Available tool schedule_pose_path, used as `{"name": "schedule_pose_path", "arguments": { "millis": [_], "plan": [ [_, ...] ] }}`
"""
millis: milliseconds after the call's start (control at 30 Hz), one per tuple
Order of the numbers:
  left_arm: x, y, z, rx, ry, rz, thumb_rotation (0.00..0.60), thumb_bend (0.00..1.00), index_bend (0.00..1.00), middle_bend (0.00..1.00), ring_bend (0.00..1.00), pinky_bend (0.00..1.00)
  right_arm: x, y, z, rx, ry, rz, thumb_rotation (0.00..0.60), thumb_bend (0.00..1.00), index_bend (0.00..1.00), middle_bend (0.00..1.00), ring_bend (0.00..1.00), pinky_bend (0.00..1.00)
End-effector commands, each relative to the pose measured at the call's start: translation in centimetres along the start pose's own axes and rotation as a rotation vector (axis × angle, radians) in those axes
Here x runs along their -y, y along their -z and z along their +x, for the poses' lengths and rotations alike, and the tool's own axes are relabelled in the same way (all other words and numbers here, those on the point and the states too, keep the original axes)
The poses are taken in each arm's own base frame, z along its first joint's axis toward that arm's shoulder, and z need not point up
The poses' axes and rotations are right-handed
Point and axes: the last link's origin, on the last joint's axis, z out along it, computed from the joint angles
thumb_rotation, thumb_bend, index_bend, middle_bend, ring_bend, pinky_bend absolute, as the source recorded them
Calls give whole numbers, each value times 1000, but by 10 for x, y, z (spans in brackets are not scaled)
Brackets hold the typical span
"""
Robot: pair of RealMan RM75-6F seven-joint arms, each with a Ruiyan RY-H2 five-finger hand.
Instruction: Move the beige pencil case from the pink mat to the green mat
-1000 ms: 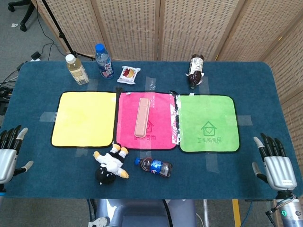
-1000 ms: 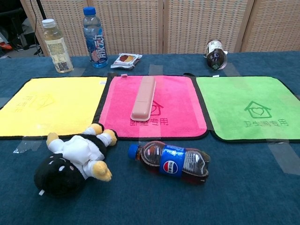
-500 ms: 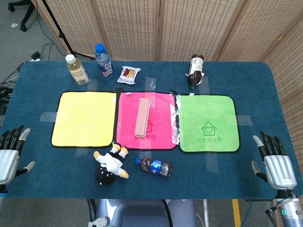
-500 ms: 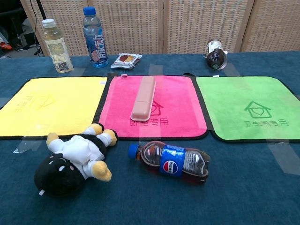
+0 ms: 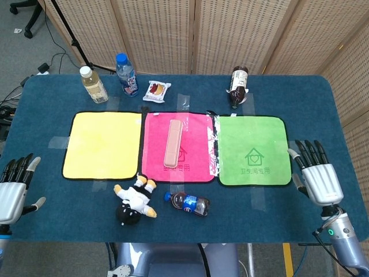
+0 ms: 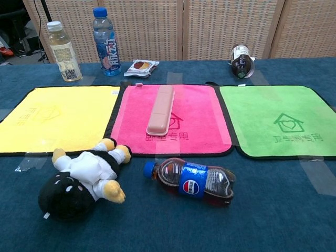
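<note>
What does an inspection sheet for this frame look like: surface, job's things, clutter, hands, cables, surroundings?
Surface: blue table with taped yellow mat.
Job's things: pencil case lies lengthwise on the pink mat; green mat bare.
Clutter: two upright bottles, snack packet and brown bottle at the far edge; plush toy and cola bottle lying near the front.
Hands: left hand and right hand hold nothing, fingers apart, right one beside the green mat.
Cables: some on the floor at far left.
Surroundings: woven folding screen behind; chair base at top left.
</note>
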Motion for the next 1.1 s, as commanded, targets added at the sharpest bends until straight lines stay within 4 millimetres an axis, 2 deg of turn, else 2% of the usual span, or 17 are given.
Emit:
{"name": "schedule_pose_path", "arguments": {
  "millis": [33, 233, 300, 367, 467, 533, 667, 733, 933, 1100],
  "plan": [
    [-1, -1, -1, 11, 9, -1, 600, 161, 0, 0, 0, 0, 8, -24, -1, 10, 65, 55, 600, 489, 183, 81, 0, 2],
    [1, -3, -2, 11, 13, -2, 600, 161, 0, 0, 0, 0, 19, -58, 2, 7, 134, 108, 600, 492, 183, 80, 0, 1],
    [2, -4, -2, 11, 14, 1, 600, 161, 0, 0, 0, 0, 23, -67, 3, 4, 158, 125, 600, 487, 183, 52, 0, 2],
    [2, -6, -3, 12, 17, 2, 600, 161, 0, 0, 0, 0, 27, -78, 5, 7, 197, 146, 600, 442, 179, 10, 0, 2],
    [4, -8, -6, 23, 17, 6, 600, 162, 0, 0, 0, 0, 34, -91, 7, 21, 253, 162, 600, 374, 165, 0, 0, 1],
    [4, -9, -7, 29, 16, 6, 600, 162, 0, 0, 0, 0, 39, -95, 8, 26, 283, 175, 600, 414, 164, 0, 0, 1],
    [5, -11, -8, 30, 25, 8, 600, 162, 0, 0, 0, 0, 48, -101, 8, 29, 375, 212, 600, 583, 164, 0, 0, 1],
    [6, -12, -8, 29, 28, 8, 600, 162, 0, 0, 0, 0, 51, -102, 7, 29, 407, 222, 600, 623, 164, 0, 0, 2],
    [6, -13, -11, 39, 30, 6, 600, 162, 0, 0, 0, 0, 66, -109, 4, 31, 461, 260, 600, 633, 164, 0, 0, 2],
    [8, -16, -12, 44, 31, 17, 600, 162, 0, 0, 0, 0, 87, -123, 2, 37, 527, 324, 600, 644, 164, 0, 0, 2]
  ]
}}
